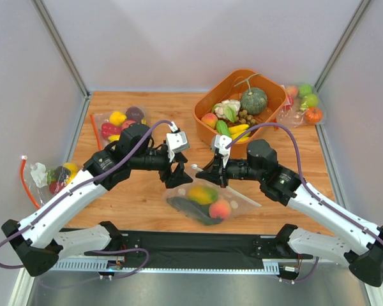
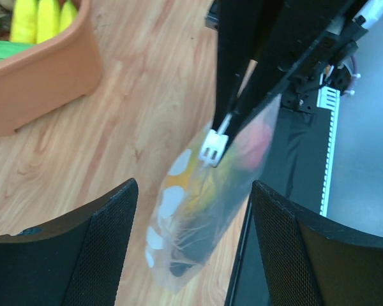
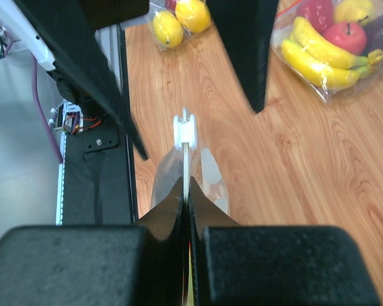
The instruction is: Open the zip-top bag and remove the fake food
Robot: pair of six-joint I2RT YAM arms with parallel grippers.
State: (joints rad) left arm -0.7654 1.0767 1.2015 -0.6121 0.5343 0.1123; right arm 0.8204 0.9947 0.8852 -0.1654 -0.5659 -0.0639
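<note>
The dotted zip-top bag hangs from my right gripper above the table's front middle. It holds the mango, the peach and the dark green vegetable. My right gripper is shut on the bag's top strip, just behind the white slider. My left gripper is open, facing the right one. In the left wrist view the bag and slider lie ahead between my spread fingers, untouched.
An orange bin with a pumpkin, bananas and other food stands at the back right. Plain bags of fruit lie at the back left, far left and far right. A black mat runs along the front edge.
</note>
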